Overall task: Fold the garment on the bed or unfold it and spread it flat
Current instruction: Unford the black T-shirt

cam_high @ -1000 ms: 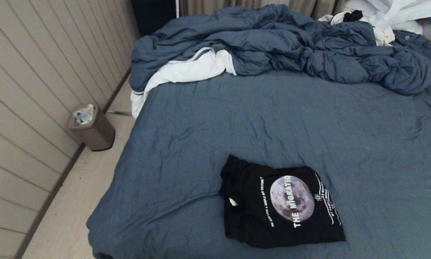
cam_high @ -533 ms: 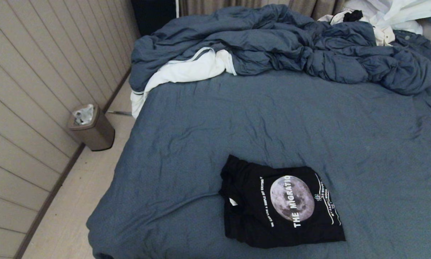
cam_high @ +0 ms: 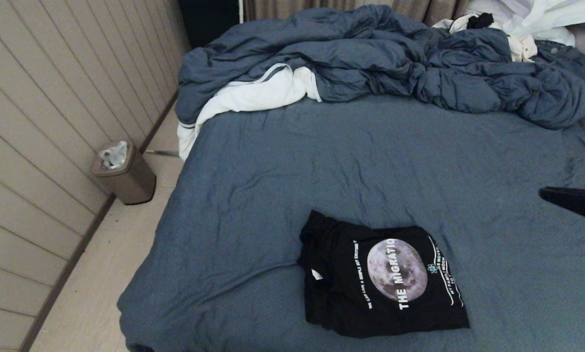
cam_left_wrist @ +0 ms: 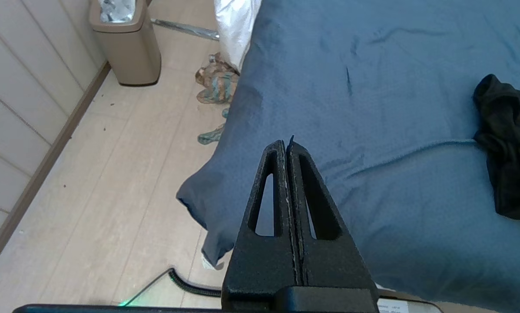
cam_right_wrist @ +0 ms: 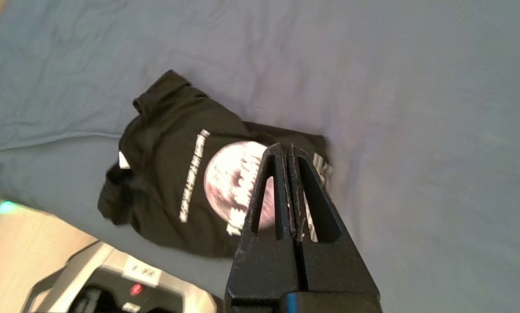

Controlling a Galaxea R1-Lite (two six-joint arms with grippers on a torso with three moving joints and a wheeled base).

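Observation:
The garment, a black T-shirt, lies folded into a rough rectangle near the front of the bed, moon print and white lettering facing up. It also shows in the left wrist view, garment, and the right wrist view, garment. My right gripper pokes in from the right edge, above the sheet and well right of the shirt; its jaws are shut and empty, right gripper. My left gripper hangs shut and empty over the bed's front left corner, left of the shirt.
A rumpled blue duvet with white lining fills the far end of the bed. A white clothes pile sits at the back right. On the floor to the left stand a brown bin and some crumpled cloth.
My right gripper has come into the head view from the right edge. The shirt has not moved.

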